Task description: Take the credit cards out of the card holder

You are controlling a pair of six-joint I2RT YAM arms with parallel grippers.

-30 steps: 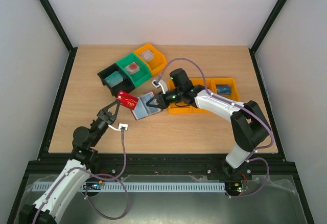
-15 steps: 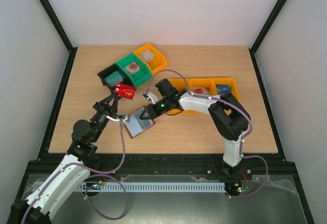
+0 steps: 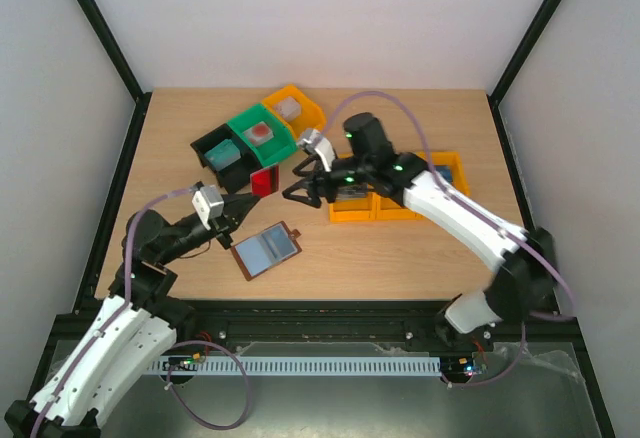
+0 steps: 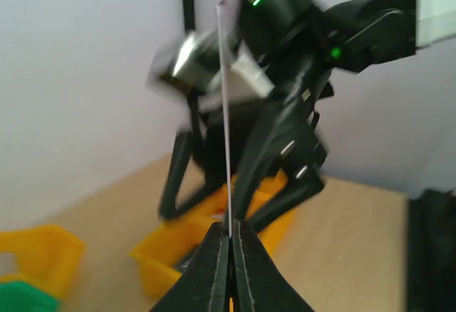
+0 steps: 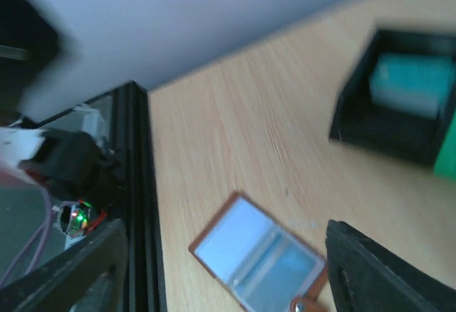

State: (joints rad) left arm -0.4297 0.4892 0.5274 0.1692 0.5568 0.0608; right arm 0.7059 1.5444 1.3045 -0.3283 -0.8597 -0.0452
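The card holder (image 3: 267,249) lies open and flat on the table, brown rim and pale blue inside up; it also shows in the right wrist view (image 5: 256,255). My left gripper (image 3: 247,200) is shut on a red credit card (image 3: 264,180), held up off the table just left of the right gripper. In the left wrist view the card (image 4: 226,112) stands edge-on as a thin pale line rising from the shut gripper (image 4: 230,230). My right gripper (image 3: 291,182) hangs open above the table with nothing between its fingers, up and right of the holder.
A black bin (image 3: 215,153), a green bin (image 3: 258,136) and a yellow bin (image 3: 293,108) stand in a row at the back left. More yellow bins (image 3: 395,203) sit under the right arm. The black bin (image 5: 399,105) holds a teal item.
My right gripper has opened, let go of the card holder and lifted back to the right. The holder now lies flat near the front. My left gripper kept the red card and turned it.
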